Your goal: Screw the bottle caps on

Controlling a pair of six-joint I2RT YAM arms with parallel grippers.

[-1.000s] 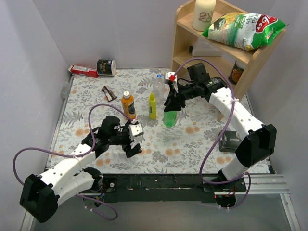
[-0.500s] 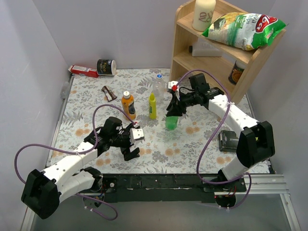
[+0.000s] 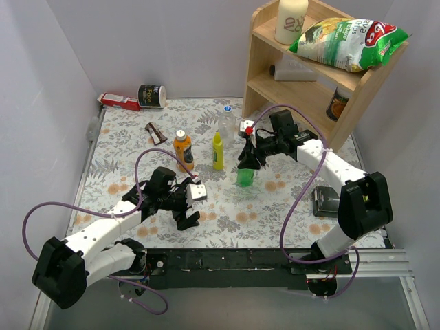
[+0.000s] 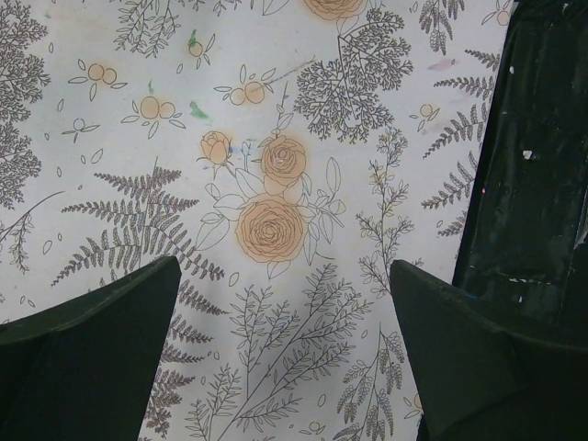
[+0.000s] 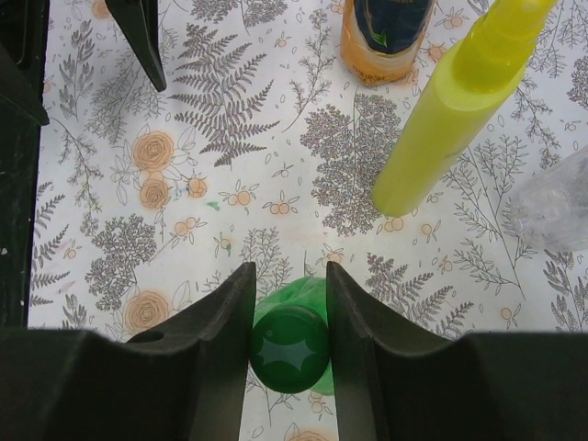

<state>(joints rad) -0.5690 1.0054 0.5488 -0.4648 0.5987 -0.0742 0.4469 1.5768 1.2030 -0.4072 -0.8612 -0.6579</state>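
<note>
The green bottle stands upright mid-table with the green cap on its neck. My right gripper comes down from above and is shut on that cap, its fingers pressing both sides. The orange bottle carries a white cap and also shows in the right wrist view. The clear bottle carries a blue cap. My left gripper is open and empty, low over the floral cloth near the front edge.
A slim yellow bottle stands between the orange and green bottles. A wooden shelf with a chip bag stands back right. A dark jar and red box lie at the back left. A black block sits right.
My right gripper and the green bottle have shifted slightly toward the near edge, and the wrist has turned a little. The left gripper has edged slightly nearer.
</note>
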